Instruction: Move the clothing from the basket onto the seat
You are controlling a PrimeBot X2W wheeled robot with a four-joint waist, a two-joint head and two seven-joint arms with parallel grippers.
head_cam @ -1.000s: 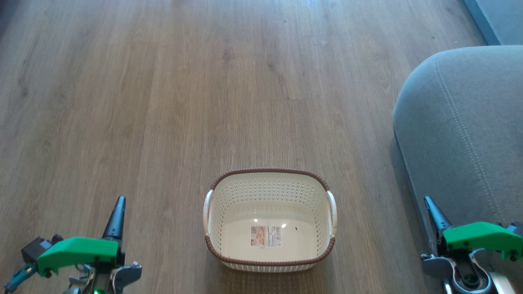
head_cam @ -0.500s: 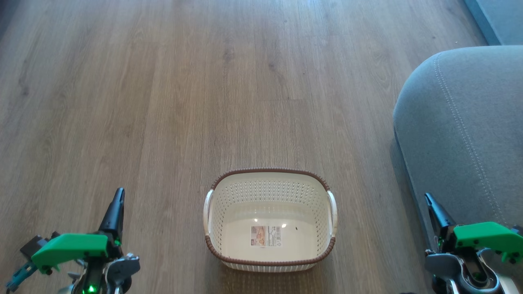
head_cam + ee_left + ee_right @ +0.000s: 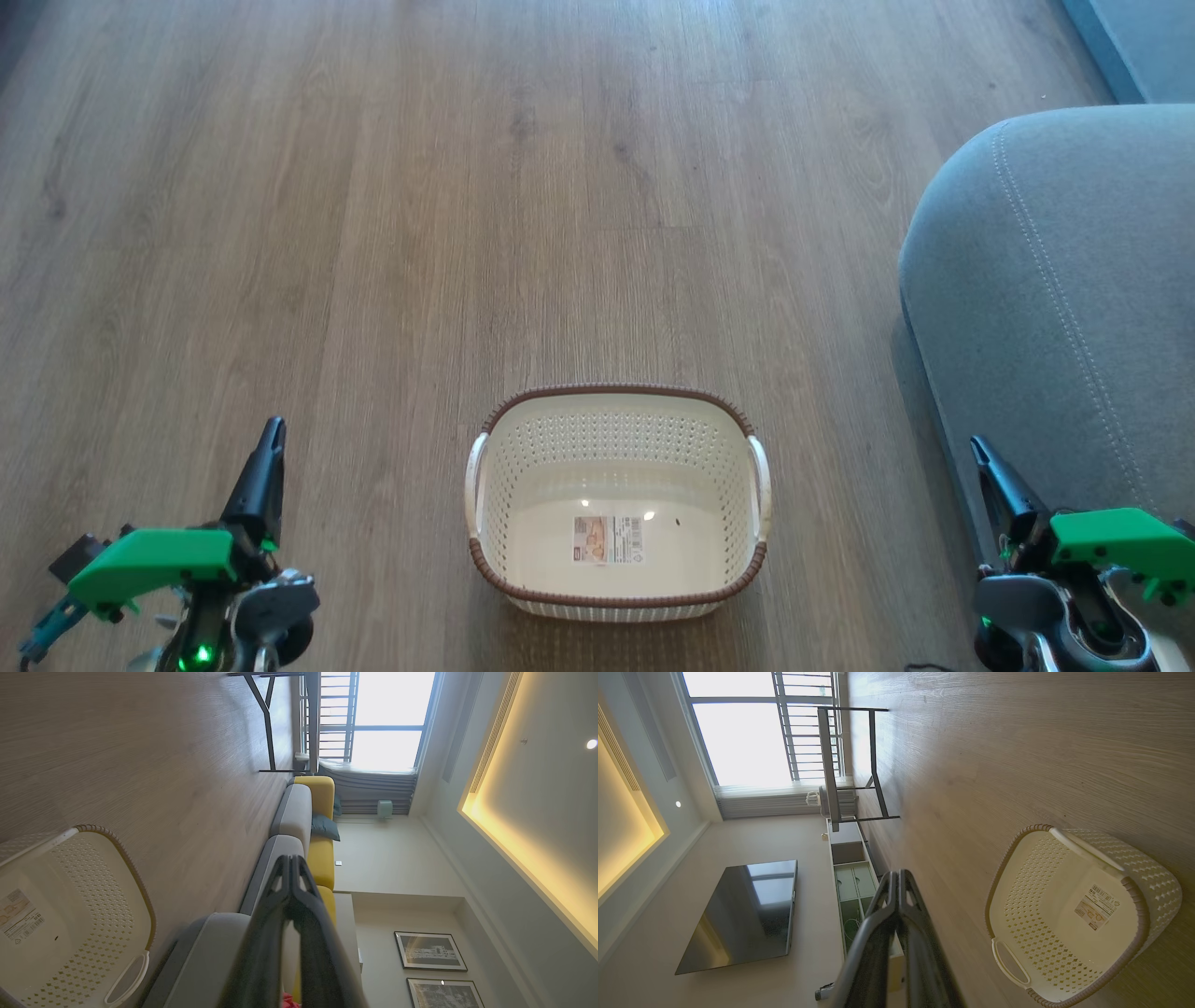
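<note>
The cream basket (image 3: 616,389) with its brown rim stands on the wood floor straight ahead, and only a label shows on its base. The grey seat (image 3: 1055,280) with pale stitching rises at the right. My left gripper (image 3: 271,431) is shut with nothing in it, low on the left and well clear of the basket. My right gripper (image 3: 978,446) is shut too, beside the seat's front edge. The left wrist view shows the basket (image 3: 135,882), the seat (image 3: 205,952) and a sliver of red clothing (image 3: 288,1001) at the bottom edge behind my shut left gripper (image 3: 290,858). The right wrist view has my right gripper (image 3: 896,873) and the basket (image 3: 1139,914).
Wood floor (image 3: 467,187) stretches ahead and to the left. A blue-grey edge (image 3: 1134,42) lies at the far right corner. A dark-legged table (image 3: 850,765), a low cabinet (image 3: 852,882) and a wall screen (image 3: 742,914) stand across the room. Yellow backrests (image 3: 322,858) line the sofa.
My left gripper's tip has crept forward, up the head view. My right gripper's green housing has slid to the right. Basket and seat have not moved.
</note>
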